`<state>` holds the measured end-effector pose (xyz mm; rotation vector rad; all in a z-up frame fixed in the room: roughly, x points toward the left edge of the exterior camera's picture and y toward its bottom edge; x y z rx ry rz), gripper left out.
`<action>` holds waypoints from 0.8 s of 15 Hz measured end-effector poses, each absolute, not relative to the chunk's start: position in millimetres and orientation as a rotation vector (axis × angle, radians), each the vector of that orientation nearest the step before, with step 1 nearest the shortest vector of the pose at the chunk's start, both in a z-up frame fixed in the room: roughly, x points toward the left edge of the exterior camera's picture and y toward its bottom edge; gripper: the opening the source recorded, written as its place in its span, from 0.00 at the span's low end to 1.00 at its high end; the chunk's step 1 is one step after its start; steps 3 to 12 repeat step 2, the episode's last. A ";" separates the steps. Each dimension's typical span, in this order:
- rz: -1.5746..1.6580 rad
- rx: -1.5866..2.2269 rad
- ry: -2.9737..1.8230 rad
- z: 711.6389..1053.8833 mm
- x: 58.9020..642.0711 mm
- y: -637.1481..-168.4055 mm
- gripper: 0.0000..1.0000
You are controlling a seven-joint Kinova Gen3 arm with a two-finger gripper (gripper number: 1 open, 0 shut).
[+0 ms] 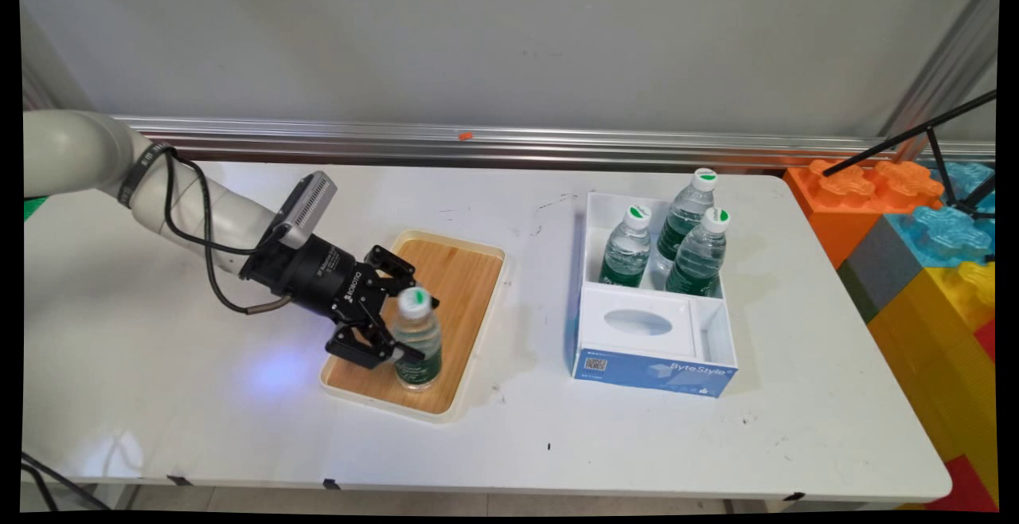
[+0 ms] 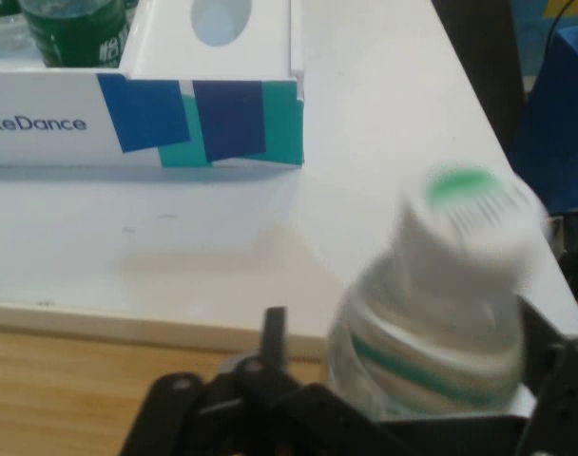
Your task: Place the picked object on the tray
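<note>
Fingers (image 1: pixel 396 346) are open on either side of a small water bottle (image 1: pixel 417 339), which stands upright on the wooden tray (image 1: pixel 458 281). Out past the fingertips sits a white box (image 1: pixel 712 331) with three more bottles (image 1: pixel 669 241) and a tissue pack (image 1: pixel 637 323).

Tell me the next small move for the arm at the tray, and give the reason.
Probably back away from the bottle a little. The gripper has its fingers on either side of the water bottle, which stands upright on the wooden tray. The fingers are open and not pressing it, so a short move back would leave it standing there.
</note>
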<state>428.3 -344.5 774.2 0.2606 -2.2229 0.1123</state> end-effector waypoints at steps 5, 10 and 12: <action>0.113 0.263 -2.228 773.6 431.7 -343.6 1.00; 0.113 0.263 -2.228 773.6 431.7 -343.6 1.00; 0.113 0.263 -2.228 773.6 431.7 -343.6 1.00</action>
